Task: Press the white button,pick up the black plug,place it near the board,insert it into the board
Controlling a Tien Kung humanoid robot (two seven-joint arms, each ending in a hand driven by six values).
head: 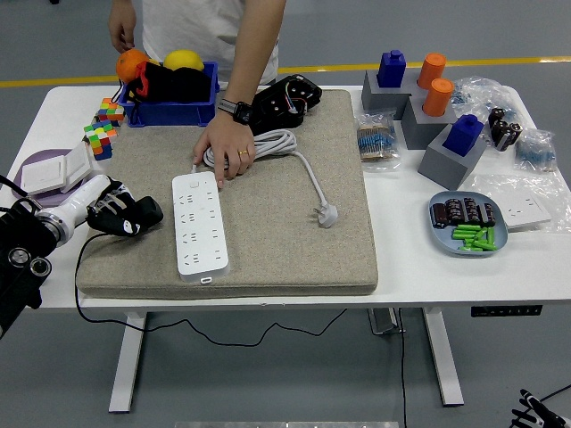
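Left hand (114, 211) comes in from the desk's left edge, fingers wrapped around the black plug (138, 214), held over the left edge of the beige mat (294, 241), a black cable (85, 267) dropping from it over the desk's near edge. White power strip (199, 222) lies on the mat's left half, just right of the plug, not touching. A person's hand (225, 147) rests on the strip's far end, beside the coiled white cord (277, 143). Blue bin (174, 111) at far left corner, grey blocks (428, 134) at far right, blue plate (468, 234) near right edge. Right hand partly in view at the bottom right corner.
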